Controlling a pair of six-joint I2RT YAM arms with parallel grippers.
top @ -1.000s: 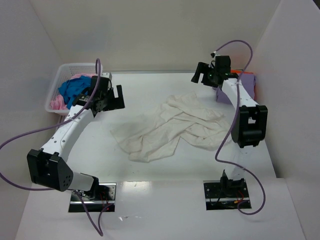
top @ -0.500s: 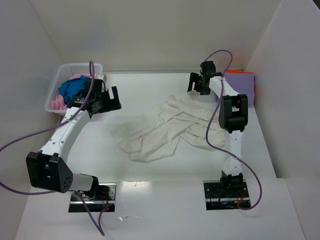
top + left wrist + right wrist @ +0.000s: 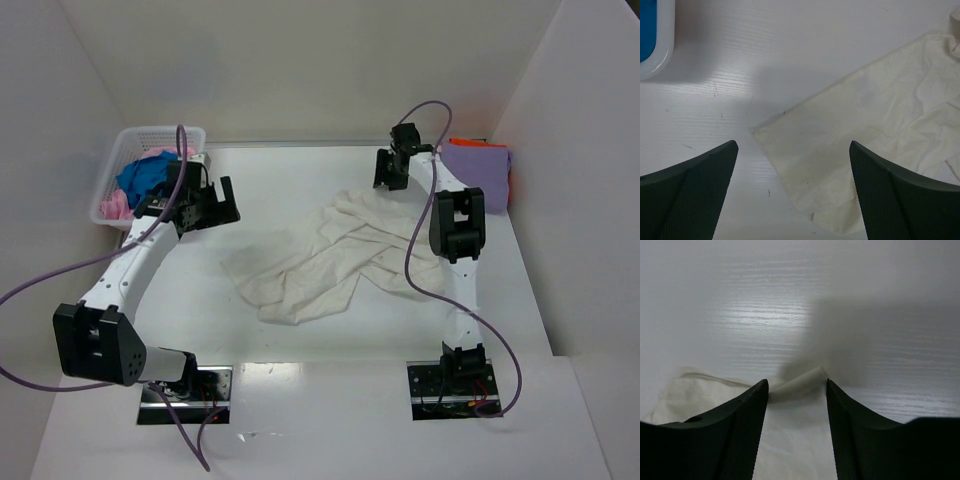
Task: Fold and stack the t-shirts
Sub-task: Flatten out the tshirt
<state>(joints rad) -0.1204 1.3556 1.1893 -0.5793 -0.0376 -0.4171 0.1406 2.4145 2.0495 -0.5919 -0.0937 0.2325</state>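
The cream t-shirt (image 3: 330, 255) lies crumpled on the desk (image 3: 300, 350), between the two sets of fingers and mostly nearer than both. The left fingers (image 3: 795, 200) are spread wide and hold nothing. They hover over one flat corner of the shirt, which sits under the gap between them, probably ready to drop on it once the far side is held.

The right fingers (image 3: 796, 412) stand part way apart, low at the shirt's far edge. A small raised ridge of cloth between their tips touches both, but I cannot tell whether they already pinch it. The aim seems to be to lift that edge and spread the shirt for folding.

Left of the left fingers, the white basket (image 3: 112, 165) holds a blue t-shirt (image 3: 145, 175) and a pink t-shirt (image 3: 115, 205), bunched so that any others are hidden. Right of the right fingers lies a flat lavender t-shirt (image 3: 475, 165), with an orange t-shirt (image 3: 465, 142) showing only as a sliver behind it. This is likely the stack begun.
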